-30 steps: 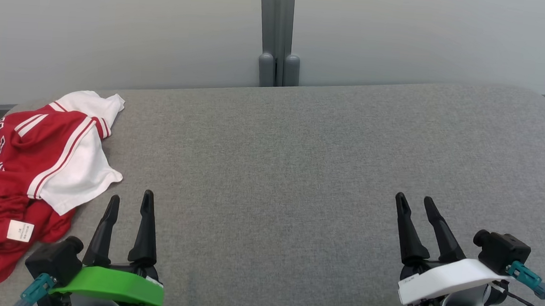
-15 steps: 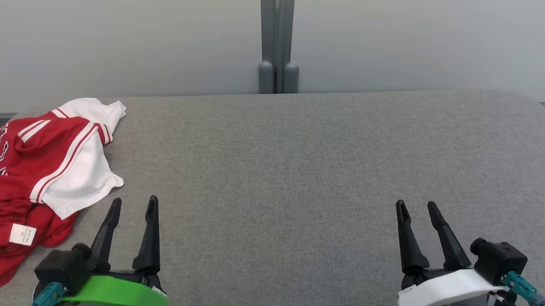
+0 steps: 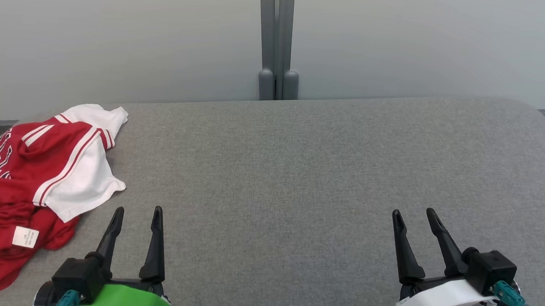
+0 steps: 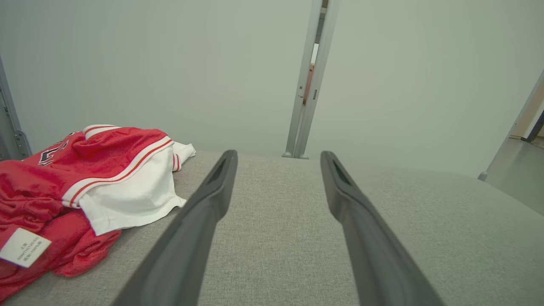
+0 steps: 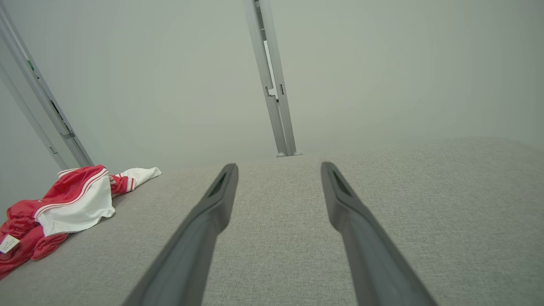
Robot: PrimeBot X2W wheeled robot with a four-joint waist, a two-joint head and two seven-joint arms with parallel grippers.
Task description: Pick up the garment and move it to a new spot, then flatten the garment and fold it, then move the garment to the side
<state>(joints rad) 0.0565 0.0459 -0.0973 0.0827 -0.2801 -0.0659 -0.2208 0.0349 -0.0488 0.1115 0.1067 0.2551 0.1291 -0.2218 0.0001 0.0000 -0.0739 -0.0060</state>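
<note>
The garment (image 3: 25, 180) is a crumpled red jersey with white sleeves, red and white stripes and a white label. It lies in a heap at the left end of the grey padded table (image 3: 299, 173). It also shows at the left as the garment (image 4: 85, 178) and, farther off, the garment (image 5: 63, 204). My left gripper (image 3: 138, 209) stands open just right of the heap, apart from the cloth, with nothing between its fingers. My right gripper (image 3: 413, 212) is open and empty over bare table at the lower right.
A pale wall panel runs behind the table, with a grey vertical post (image 3: 275, 39) at its middle. The table's rounded right end (image 3: 544, 122) drops off toward the floor. Bare grey surface stretches between the two grippers.
The whole head picture has shifted downward as the camera moved. Both grippers sit lower in it and stay open; the garment lies as before.
</note>
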